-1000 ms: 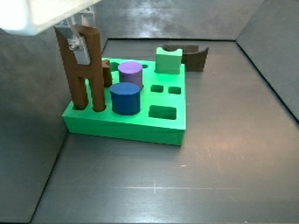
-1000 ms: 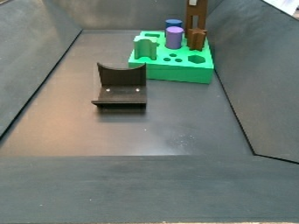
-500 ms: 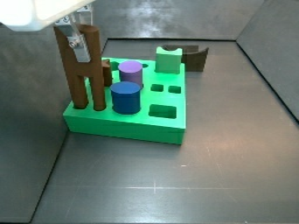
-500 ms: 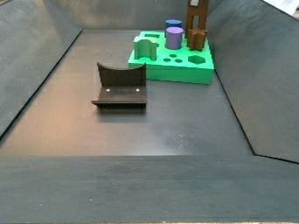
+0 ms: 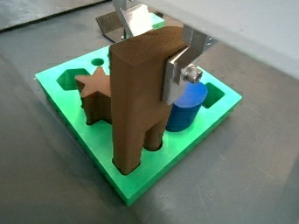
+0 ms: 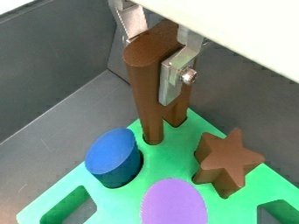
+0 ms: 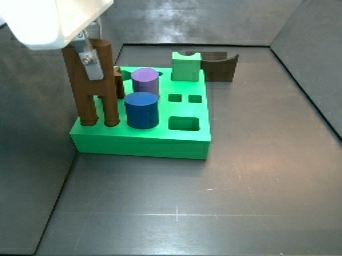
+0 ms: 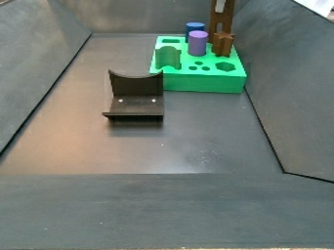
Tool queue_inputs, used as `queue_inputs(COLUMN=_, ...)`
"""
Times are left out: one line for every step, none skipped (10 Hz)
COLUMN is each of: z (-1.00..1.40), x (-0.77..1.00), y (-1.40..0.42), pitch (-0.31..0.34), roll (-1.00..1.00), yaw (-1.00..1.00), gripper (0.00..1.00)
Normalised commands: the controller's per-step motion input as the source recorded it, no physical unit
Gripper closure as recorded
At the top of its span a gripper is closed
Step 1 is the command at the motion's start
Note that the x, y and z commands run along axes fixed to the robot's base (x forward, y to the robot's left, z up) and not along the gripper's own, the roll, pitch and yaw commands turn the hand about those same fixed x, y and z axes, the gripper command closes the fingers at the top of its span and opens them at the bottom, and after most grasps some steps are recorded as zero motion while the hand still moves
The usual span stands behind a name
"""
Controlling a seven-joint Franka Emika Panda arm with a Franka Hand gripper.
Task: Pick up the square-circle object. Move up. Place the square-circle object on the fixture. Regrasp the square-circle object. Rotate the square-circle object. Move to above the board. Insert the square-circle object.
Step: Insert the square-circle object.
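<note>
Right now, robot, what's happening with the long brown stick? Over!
Gripper shut on the square-circle object, over the board corner. Its lower end sits in a hole, upright. Star peg and blue cylinder close by, apart.

Both wrist views sit close above the gripper, looking down along the peg onto the board. A side view is raised, fairly near, facing the board with the fixture behind. A side view is far off, down the floor: fixture nearer, board behind. All four share the board.
</note>
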Motion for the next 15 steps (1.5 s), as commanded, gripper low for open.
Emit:
queue_inputs(z=-0.48, x=-0.17, y=0.0, pitch=-0.229, roll=0.0, yaw=0.17, gripper=1.0)
queue_inputs(z=-0.59, x=-0.11, y=0.0, pitch=-0.293, roll=0.06, yaw=0.25, gripper=1.0)
queue_inputs(z=-0.54, x=0.0, y=-0.06, pitch=-0.323, roll=0.13, yaw=0.19, gripper=1.0)
queue_inputs(z=-0.57, x=0.0, y=-0.05, pitch=-0.29, roll=0.14, yaw=0.16, gripper=1.0)
queue_inputs(z=-0.57, x=0.0, y=-0.16, pitch=-0.247, roll=0.2, yaw=0.15, gripper=1.0)
queue_inputs(z=-0.54, x=0.0, y=-0.25, pitch=-0.137, roll=0.33, yaw=0.17, gripper=1.0)
queue_inputs(z=-0.31, x=0.1, y=-0.34, pitch=0.0, roll=0.49, yaw=0.19, gripper=1.0)
queue_inputs(z=-0.23, x=0.17, y=-0.31, pitch=0.0, roll=0.5, yaw=0.15, gripper=1.0)
queue_inputs(z=-0.31, x=0.35, y=-0.05, pitch=0.22, roll=0.39, yaw=0.0, gripper=1.0)
queue_inputs(z=-0.35, x=0.48, y=0.0, pitch=0.22, roll=0.25, yaw=-0.03, gripper=1.0)
queue_inputs(z=-0.39, x=0.37, y=-0.24, pitch=0.067, roll=0.35, yaw=0.0, gripper=1.0)
queue_inputs(z=-0.44, x=0.35, y=-0.28, pitch=0.0, roll=0.38, yaw=0.18, gripper=1.0)
queue_inputs(z=-0.59, x=0.5, y=-0.08, pitch=0.0, roll=0.22, yaw=0.19, gripper=1.0)
queue_inputs(z=-0.68, x=0.33, y=0.0, pitch=-0.25, roll=0.04, yaw=0.11, gripper=1.0)
queue_inputs(z=-0.56, x=0.23, y=-0.01, pitch=-0.314, roll=0.05, yaw=0.1, gripper=1.0)
